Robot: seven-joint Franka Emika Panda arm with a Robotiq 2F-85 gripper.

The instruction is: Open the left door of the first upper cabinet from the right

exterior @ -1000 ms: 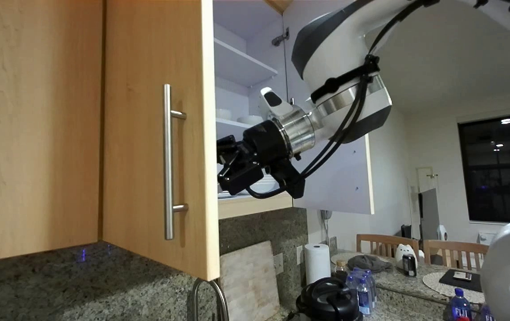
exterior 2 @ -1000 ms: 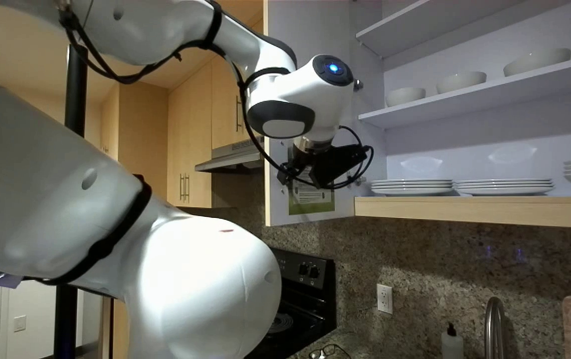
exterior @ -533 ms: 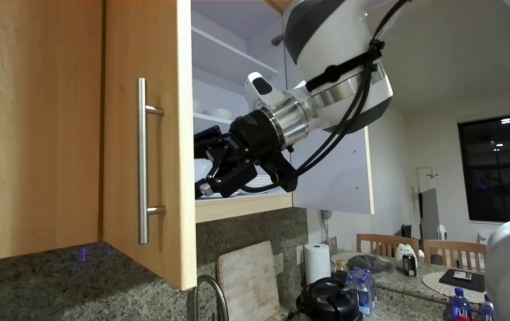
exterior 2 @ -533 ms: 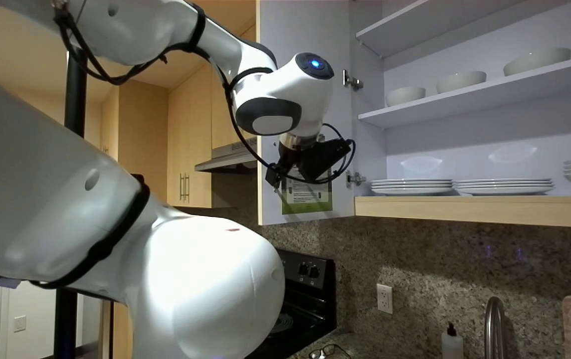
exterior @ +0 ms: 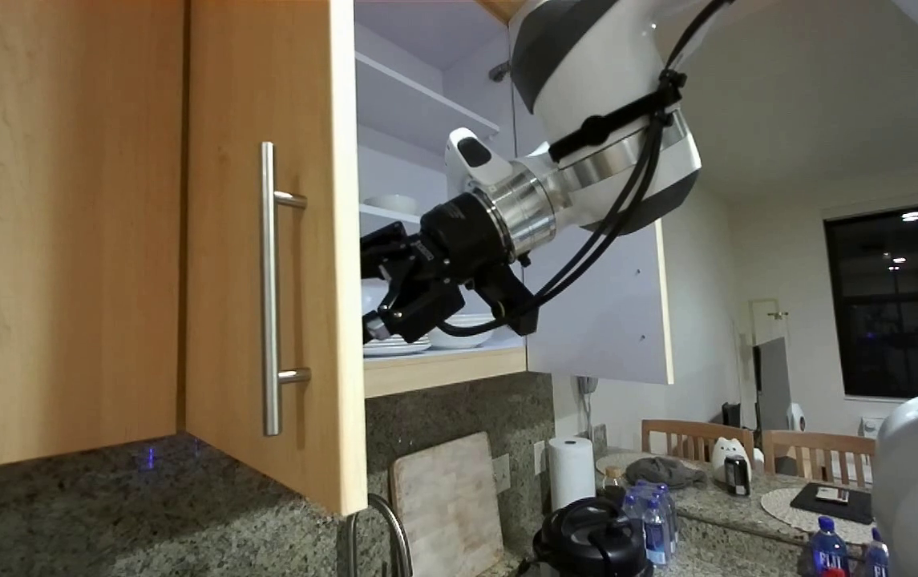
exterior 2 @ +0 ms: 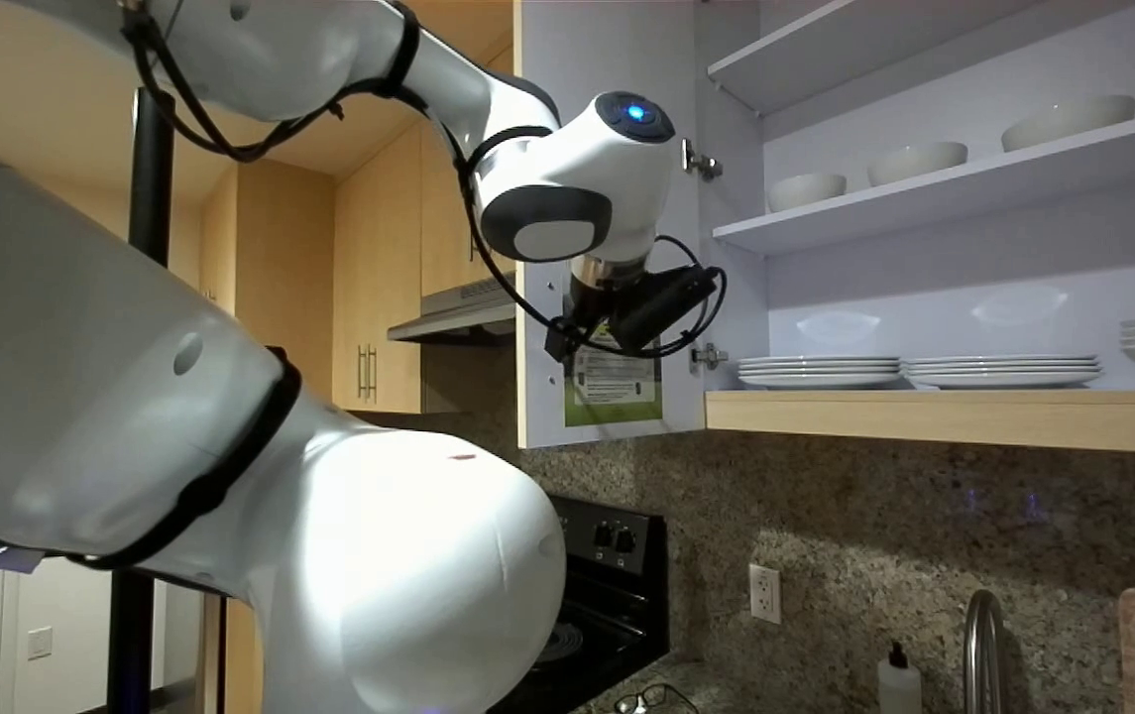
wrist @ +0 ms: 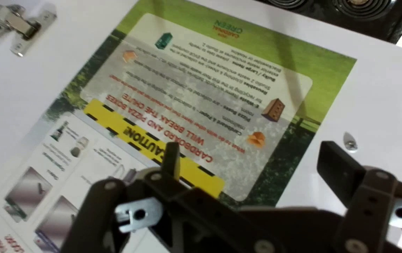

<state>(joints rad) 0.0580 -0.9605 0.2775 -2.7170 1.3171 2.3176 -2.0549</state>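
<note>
The left cabinet door [exterior: 258, 264] stands open, with its wooden front and long metal handle [exterior: 269, 288] in an exterior view. Its white inner face [exterior 2: 617, 59] shows in an exterior view, bearing a printed poster [exterior 2: 617, 382]. My gripper [wrist: 251, 151] is open with nothing between its fingers. It is on the inner side of the door, facing the poster [wrist: 201, 91] and the white inner face [wrist: 380, 105] in the wrist view. In an exterior view the fingertips are partly hidden behind the door's edge [exterior: 353, 264]. I cannot tell whether they touch the door.
The right door [exterior: 595, 312] of the same cabinet is open too. Stacked plates [exterior 2: 818, 372] and bowls [exterior 2: 916, 162] stand on the shelves. Below are a faucet [exterior 2: 983, 645], a stove [exterior 2: 617, 555], a cutting board [exterior: 446, 497] and a black pot [exterior: 591, 537].
The door swung wider between one second and half a second ago, with the gripper moving along outward. Since then the door has come back slightly and the gripper has moved slightly back and up.
</note>
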